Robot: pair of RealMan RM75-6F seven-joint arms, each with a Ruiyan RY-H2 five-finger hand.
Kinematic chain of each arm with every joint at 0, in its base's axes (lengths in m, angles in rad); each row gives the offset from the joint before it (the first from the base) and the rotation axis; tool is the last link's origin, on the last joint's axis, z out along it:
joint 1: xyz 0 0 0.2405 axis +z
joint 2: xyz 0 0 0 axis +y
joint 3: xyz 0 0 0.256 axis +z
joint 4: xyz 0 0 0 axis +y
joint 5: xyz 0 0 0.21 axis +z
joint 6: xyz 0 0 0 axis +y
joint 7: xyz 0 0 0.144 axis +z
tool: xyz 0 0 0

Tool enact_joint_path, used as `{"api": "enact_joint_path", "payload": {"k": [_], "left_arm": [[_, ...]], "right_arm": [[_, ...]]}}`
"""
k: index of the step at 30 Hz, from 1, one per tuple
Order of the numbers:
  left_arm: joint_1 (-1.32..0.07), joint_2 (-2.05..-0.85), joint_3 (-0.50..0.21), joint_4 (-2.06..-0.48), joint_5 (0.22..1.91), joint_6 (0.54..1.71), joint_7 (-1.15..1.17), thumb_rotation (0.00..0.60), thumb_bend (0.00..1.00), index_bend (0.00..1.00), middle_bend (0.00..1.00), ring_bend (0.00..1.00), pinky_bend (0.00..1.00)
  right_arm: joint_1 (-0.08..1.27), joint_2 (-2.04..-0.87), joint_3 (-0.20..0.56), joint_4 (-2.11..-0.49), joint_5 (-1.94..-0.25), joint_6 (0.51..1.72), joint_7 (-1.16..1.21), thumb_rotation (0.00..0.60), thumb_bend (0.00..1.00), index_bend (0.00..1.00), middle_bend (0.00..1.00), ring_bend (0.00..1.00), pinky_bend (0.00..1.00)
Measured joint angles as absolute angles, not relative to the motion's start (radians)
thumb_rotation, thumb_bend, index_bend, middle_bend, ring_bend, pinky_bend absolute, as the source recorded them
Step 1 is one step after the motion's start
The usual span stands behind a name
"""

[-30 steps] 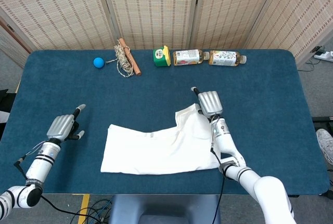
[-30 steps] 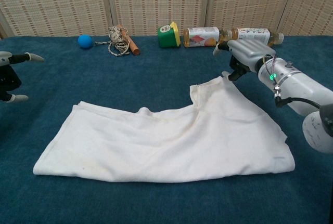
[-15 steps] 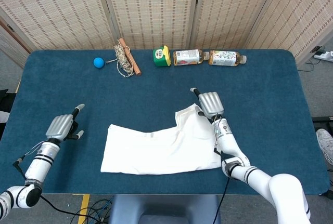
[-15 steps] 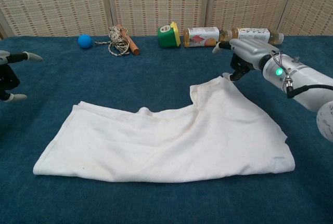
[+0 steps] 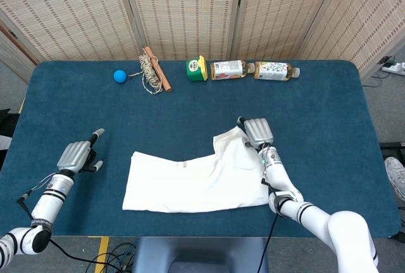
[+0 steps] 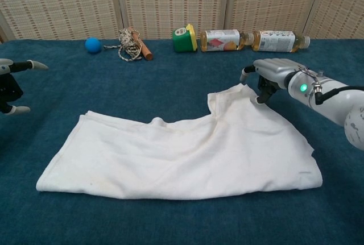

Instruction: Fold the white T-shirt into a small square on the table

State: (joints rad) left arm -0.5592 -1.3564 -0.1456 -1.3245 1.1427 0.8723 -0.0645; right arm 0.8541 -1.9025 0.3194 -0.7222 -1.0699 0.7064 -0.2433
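The white T-shirt (image 5: 196, 178) lies partly folded on the blue table (image 5: 329, 127), a wide band with a raised flap at its far right corner; the chest view shows the T-shirt (image 6: 182, 154) spread low in the middle. My right hand (image 5: 257, 132) is down at that far right corner. In the chest view the right hand (image 6: 272, 74) arches downward, fingertips (image 6: 261, 98) touching the cloth edge, nothing gripped. My left hand (image 5: 76, 156) rests well left of the shirt, fingers apart and empty, and the left hand (image 6: 8, 86) shows only partly at the chest view's left edge.
Along the far edge lie a blue ball (image 5: 119, 76), a rope bundle with a wooden stick (image 5: 152, 73), a green container (image 5: 197, 69) and two bottles (image 5: 229, 69) (image 5: 275, 70) on their sides. Woven screens stand behind the table.
My right hand has moved nearer and lower, from behind the shirt's far right corner onto it. The shirt and the left hand have stayed put.
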Motion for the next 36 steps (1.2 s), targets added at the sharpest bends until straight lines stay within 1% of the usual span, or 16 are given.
{"api": "enact_joint_path", "payload": {"k": [4,7,9,14,18,25,30,34,36], "left_arm": [[-0.556,-1.354,-0.145,-1.323,1.141,0.873,-0.067,0.6,0.36,0.0,0.93,0.85,1.0],[-0.555,-1.354,-0.145,-1.321,1.14,0.87,-0.07,0.6,0.36,0.0,0.93,0.85,1.0],[-0.555,-1.354,-0.145,-1.321,1.141,0.87,-0.073,0.6,0.36,0.0,0.93,0.85,1.0],[-0.552,-1.352,-0.145,-1.324,1.145,0.872,-0.079,0.6,0.36,0.0,0.93,0.85,1.0],[-0.55,-1.348,-0.145,-1.33,1.149,0.875,-0.086,0.6,0.36,0.0,0.93,0.85,1.0],[-0.542,-1.34,-0.143,-1.336,1.157,0.883,-0.095,0.6,0.36,0.0,0.93,0.85,1.0],[-0.539,-1.338,-0.141,-1.339,1.162,0.883,-0.101,0.6,0.36,0.0,0.93,0.85,1.0],[-0.543,-1.34,-0.14,-1.337,1.166,0.878,-0.103,0.6,0.36,0.0,0.93,0.85,1.0],[-0.544,-1.341,-0.141,-1.337,1.168,0.878,-0.104,0.6,0.36,0.0,0.93,0.85,1.0]], "right_arm": [[0.864,-1.912,0.321,-0.711,-1.069,0.692,-0.223,0.6,0.44,0.32,0.95,1.0,1.0],[0.864,-1.912,0.315,-0.714,-1.084,0.693,-0.189,0.6,0.45,0.4,0.95,1.0,1.0],[0.862,-1.911,0.31,-0.718,-1.097,0.695,-0.166,0.6,0.48,0.47,0.96,1.0,1.0],[0.848,-1.91,0.289,-0.726,-1.158,0.748,-0.085,0.6,0.54,0.6,0.98,1.0,1.0],[0.826,-1.903,0.262,-0.737,-1.225,0.821,0.002,0.6,0.57,0.62,0.98,1.0,1.0],[0.755,-1.854,0.171,-0.778,-1.366,0.971,0.119,0.6,0.57,0.62,0.98,1.0,1.0],[0.714,-1.821,0.119,-0.806,-1.424,1.029,0.145,0.6,0.57,0.62,0.98,1.0,1.0],[0.664,-1.791,0.056,-0.84,-1.488,1.103,0.167,0.6,0.57,0.62,0.98,1.0,1.0],[0.644,-1.779,0.037,-0.858,-1.508,1.127,0.173,0.6,0.57,0.62,0.98,1.0,1.0]]}}
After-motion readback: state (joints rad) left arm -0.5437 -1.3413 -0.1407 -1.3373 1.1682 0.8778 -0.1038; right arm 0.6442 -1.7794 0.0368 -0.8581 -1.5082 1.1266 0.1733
